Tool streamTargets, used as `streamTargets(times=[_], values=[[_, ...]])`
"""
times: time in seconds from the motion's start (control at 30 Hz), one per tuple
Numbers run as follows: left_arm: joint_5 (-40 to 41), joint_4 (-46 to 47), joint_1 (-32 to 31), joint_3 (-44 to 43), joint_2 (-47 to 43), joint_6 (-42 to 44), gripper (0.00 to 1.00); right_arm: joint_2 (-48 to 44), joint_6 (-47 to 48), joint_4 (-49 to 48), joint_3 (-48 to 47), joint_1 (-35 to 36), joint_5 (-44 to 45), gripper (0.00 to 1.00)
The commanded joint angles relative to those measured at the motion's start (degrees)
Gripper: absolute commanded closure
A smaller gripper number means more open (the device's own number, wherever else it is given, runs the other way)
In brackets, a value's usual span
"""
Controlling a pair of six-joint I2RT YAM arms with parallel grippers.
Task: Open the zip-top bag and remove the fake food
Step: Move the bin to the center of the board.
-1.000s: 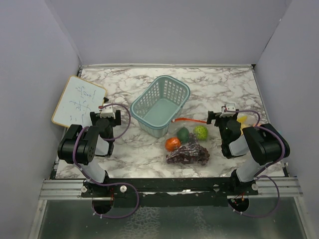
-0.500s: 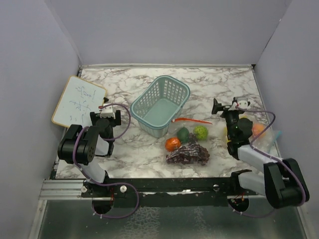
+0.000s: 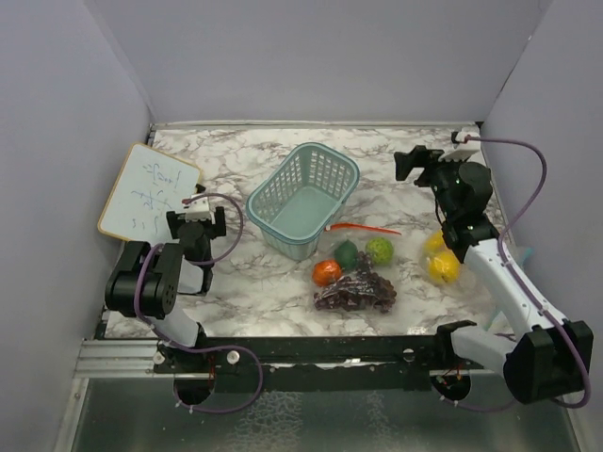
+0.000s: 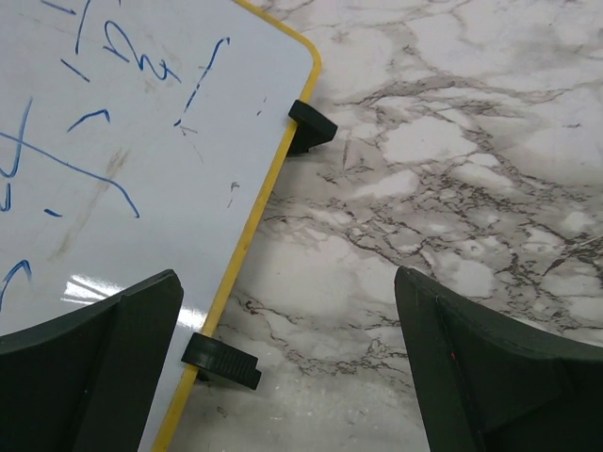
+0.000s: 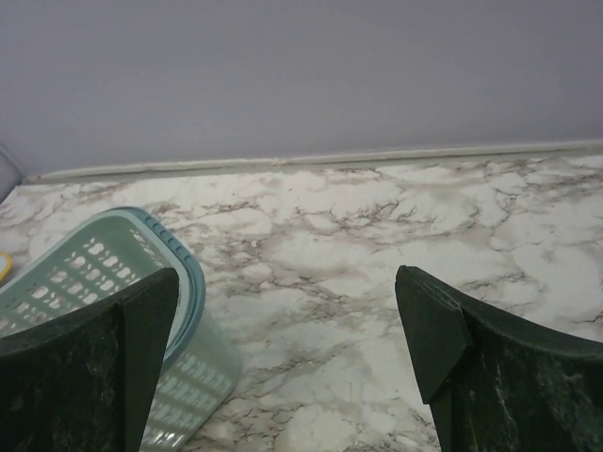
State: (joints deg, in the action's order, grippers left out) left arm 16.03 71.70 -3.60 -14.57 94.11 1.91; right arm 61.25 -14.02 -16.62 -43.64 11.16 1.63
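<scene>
The clear zip-top bag (image 3: 363,282) lies at the front middle of the marble table, its red zip strip (image 3: 363,228) on the far side. An orange (image 3: 327,273), a dark green piece (image 3: 347,254), a lime (image 3: 380,250) and purple grapes (image 3: 356,292) sit in it. Two yellow fruits (image 3: 443,266) lie to the right, partly behind my right arm. My right gripper (image 3: 419,162) (image 5: 287,282) is raised at the back right, open and empty, facing the back wall. My left gripper (image 3: 193,212) (image 4: 287,282) hangs open and empty over the whiteboard's edge.
A teal mesh basket (image 3: 303,198) (image 5: 104,282) stands behind the bag. A small yellow-framed whiteboard (image 3: 148,191) (image 4: 141,160) leans at the left on black clip feet (image 4: 221,363). Grey walls close in the left, back and right sides.
My right arm has swung up and back from low at the front right to high over the back right, uncovering the yellow fruits. The left arm has barely shifted.
</scene>
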Motion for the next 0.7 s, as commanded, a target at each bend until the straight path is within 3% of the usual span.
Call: streamTargets(times=[0.0,0.07,0.13,0.33,0.5,0.57,0.67], values=[[1.54,-9.62,-1.18,-2.92,-8.92,-0.72,0.01,5.05,-2.79,16.38,-9.09,0.09,-9.55,0.01],[1.8,-21.23,-1.22,-6.39,-13.33,-2.78,0.01,8.02,-3.86,19.27,-12.66,0.97,-10.03,0.01],[2.41,-24.97,-1.24,-8.17,-16.45,-7.74,0.01,11.3,-4.76,22.2,-16.52,2.45,-9.08,0.01],[1.65,-32.02,-2.55,-10.53,-19.48,-20.14,0.01,20.79,-5.23,25.54,-24.49,10.87,-2.58,0.19],[-3.78,-40.07,-4.6,-10.52,-25.05,-28.96,0.01,25.32,-2.07,23.77,-27.22,15.17,-1.47,0.42],[-1.78,-44.57,-6.34,-9.07,-30.21,-33.99,0.01,26.47,2.66,21.95,-27.98,15.21,-1.6,0.43],[3.97,-50.83,-9.68,-5.98,-38.55,-37.69,0.01,28.77,12.24,21.01,-30.51,15.17,-4.03,0.35]])
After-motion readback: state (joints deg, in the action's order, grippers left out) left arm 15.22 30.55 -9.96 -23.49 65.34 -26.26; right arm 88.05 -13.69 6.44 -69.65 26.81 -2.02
